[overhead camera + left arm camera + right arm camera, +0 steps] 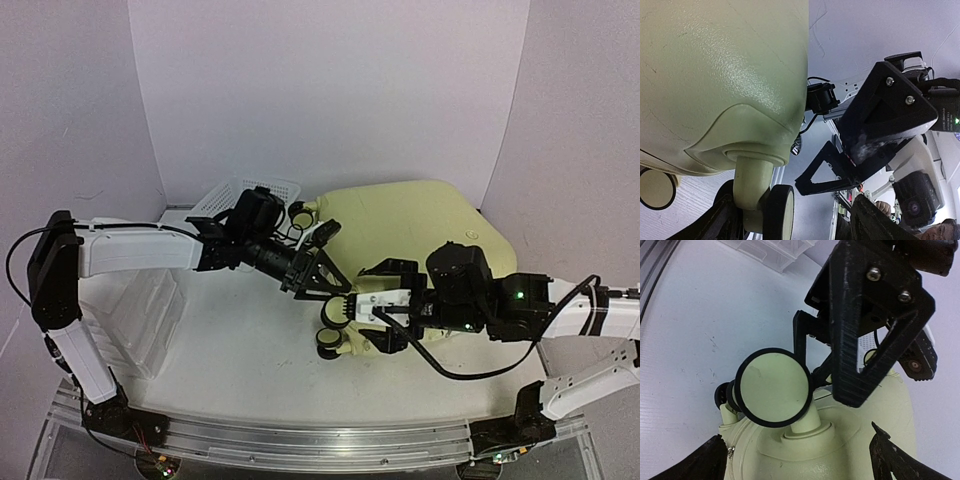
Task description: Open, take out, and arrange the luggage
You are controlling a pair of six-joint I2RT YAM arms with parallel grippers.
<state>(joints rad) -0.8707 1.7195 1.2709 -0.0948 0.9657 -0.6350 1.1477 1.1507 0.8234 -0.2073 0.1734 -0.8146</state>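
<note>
The luggage [415,225] is a pale yellow hard-shell case lying flat and zipped at the back right of the table. Its casters [333,312] stick out on its left end. My left gripper [325,272] reaches in from the left. In the left wrist view it [790,225] is open, with a caster wheel [779,210] and its stem between the spread fingers [710,225], close to the left one. My right gripper [358,308] faces the same end. In the right wrist view it [797,462] stands wide open around the luggage corner [840,460], under a caster [774,387].
A white mesh basket [250,193] stands behind my left arm. A clear plastic drawer organizer [140,310] sits at the left. A metal rail [300,437] runs along the near edge. White walls close in the back and sides. The two grippers nearly touch.
</note>
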